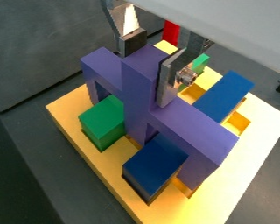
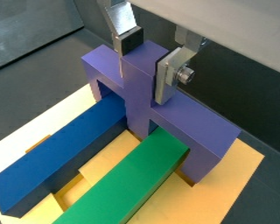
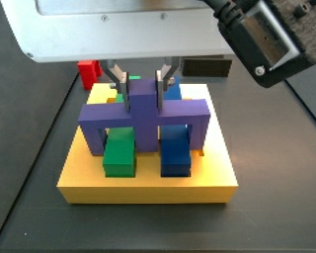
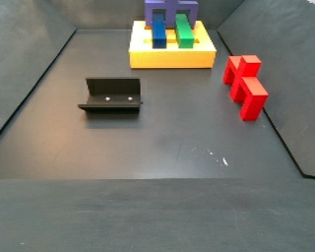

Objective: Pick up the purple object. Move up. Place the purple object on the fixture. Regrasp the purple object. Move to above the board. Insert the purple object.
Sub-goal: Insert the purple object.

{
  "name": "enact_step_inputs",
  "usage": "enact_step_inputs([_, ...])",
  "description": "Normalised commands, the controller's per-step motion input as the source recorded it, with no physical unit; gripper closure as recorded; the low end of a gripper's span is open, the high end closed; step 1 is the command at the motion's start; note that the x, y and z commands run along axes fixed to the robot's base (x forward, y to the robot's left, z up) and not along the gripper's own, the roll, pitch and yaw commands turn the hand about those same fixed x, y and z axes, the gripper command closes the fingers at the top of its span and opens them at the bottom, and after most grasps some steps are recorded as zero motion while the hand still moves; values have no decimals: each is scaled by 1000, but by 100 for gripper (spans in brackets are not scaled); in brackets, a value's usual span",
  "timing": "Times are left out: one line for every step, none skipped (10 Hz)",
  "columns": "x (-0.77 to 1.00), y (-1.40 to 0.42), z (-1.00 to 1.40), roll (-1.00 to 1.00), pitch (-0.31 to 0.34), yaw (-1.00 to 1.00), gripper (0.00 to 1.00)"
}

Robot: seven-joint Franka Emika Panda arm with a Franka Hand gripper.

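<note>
Purple object (image 3: 145, 117) is already at the board (image 3: 147, 178), straddling the green bar (image 3: 118, 150) and blue bar (image 3: 177, 150) with its legs down on the yellow slab, so you can judge the pick-up, fixture stop and regrasp done and only full seating and release left. Nearest you in a side view, the fixture (image 4: 111, 95) stands empty on the floor, with the red piece (image 4: 246, 84) off to one side. At the far end, your gripper (image 1: 152, 59) is clamped on the purple object's raised centre knob, fingers (image 2: 170, 74) pressed against its sides.
</note>
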Motion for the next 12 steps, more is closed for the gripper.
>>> enact_step_inputs([77,0,-174,77,-14,-71,100])
enact_step_inputs([111,0,-169,119,0,-106,100])
enact_step_inputs([140,0,-189,131,0,-149,100])
enact_step_inputs([37,-6,-194,40,0,-89,100])
enact_step_inputs([57,-180,-143,0,0,0,100])
enact_step_inputs([49,-174,-117,0,0,0,100])
enact_step_inputs([6,-83,-103,0,0,0,100])
enact_step_inputs([0,0,-111,0,0,0,100])
enact_step_inputs([0,89,-174,0,0,0,100])
enact_step_inputs([0,126,-434,-9,-66,0,100])
enact_step_inputs([0,174,-709,-136,-183,0,100])
enact_step_inputs([0,103,-689,-141,-196,0,100])
